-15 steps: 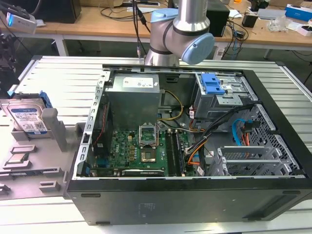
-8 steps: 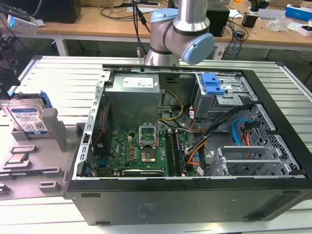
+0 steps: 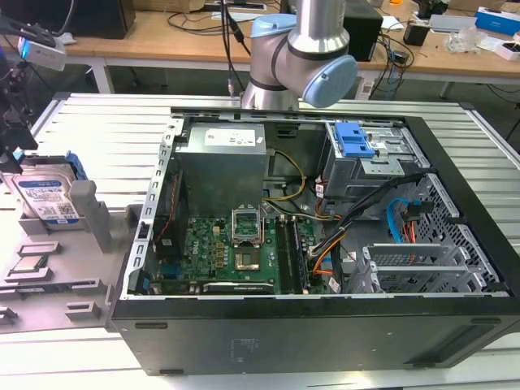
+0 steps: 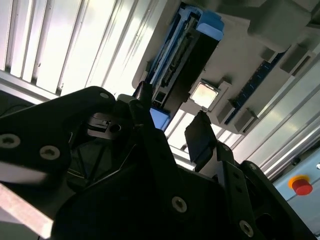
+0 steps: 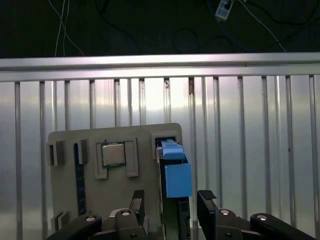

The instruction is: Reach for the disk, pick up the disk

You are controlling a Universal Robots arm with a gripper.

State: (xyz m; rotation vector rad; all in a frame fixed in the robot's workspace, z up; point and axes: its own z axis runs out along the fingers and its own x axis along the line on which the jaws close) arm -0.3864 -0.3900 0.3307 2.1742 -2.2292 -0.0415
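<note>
Far on the exterior view's left, the flat rectangular silver metal disk (image 3: 45, 197), with a white-and-blue label and blue plastic bracket, stands on edge, tilted, in a slot of a grey plastic tray (image 3: 88, 286) on the ribbed aluminium table (image 3: 106, 122). A small square silver chip (image 3: 28, 264) lies flat in a tray recess, near the disk but apart from it. Toward the exterior view's right is an open black computer case (image 3: 325, 345) with a green motherboard (image 3: 236, 252) inside, and a grey robot arm (image 3: 313, 36) with blue caps behind it. In the first wrist view the black two-finger pincer (image 5: 172, 200) is spread wide over the disk's (image 5: 177, 177) blue-bracketed edge, not closed on it. The disk lines up with the gap, with one finger (image 5: 137, 200) on the chip's side and the other on the far side. Whether the pads touch the disk, cannot tell. The second wrist view shows the same spread, with the disk (image 4: 175, 65) edge-on beyond the fingertips and the chip (image 4: 205, 95) just beside it.
</note>
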